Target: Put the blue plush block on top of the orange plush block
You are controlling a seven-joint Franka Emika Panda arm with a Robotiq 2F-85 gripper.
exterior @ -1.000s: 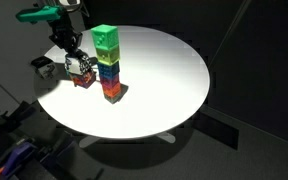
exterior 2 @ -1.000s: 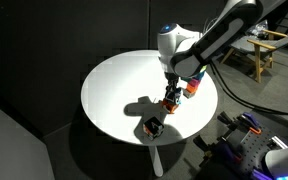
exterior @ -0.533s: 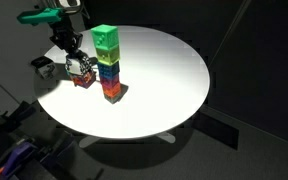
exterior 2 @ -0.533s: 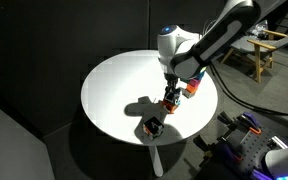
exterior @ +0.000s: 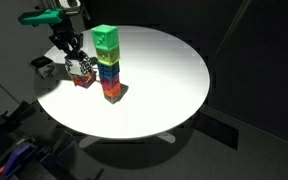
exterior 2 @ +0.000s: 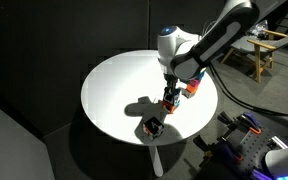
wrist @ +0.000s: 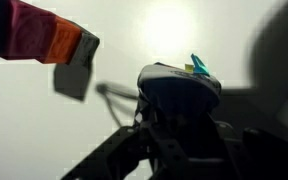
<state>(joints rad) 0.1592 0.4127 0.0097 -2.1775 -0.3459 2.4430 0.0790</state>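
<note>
The blue plush block [exterior: 81, 66], dark and white checkered, sits between the fingers of my gripper [exterior: 78, 64] near the table's edge. Directly under it is the red-orange plush block [exterior: 85, 80]; I cannot tell whether the two touch. In an exterior view the gripper [exterior 2: 170, 93] points straight down over the orange block [exterior 2: 170, 104]. In the wrist view the dark block [wrist: 179, 88] fills the space between the jaws, with a yellow-cyan mark on its far edge.
A tall stack of coloured cubes with a green top [exterior: 106, 60] stands close beside the gripper; it shows blurred in the wrist view [wrist: 44, 35]. A small dark object [exterior: 42, 65] lies at the rim of the round white table [exterior: 164, 70].
</note>
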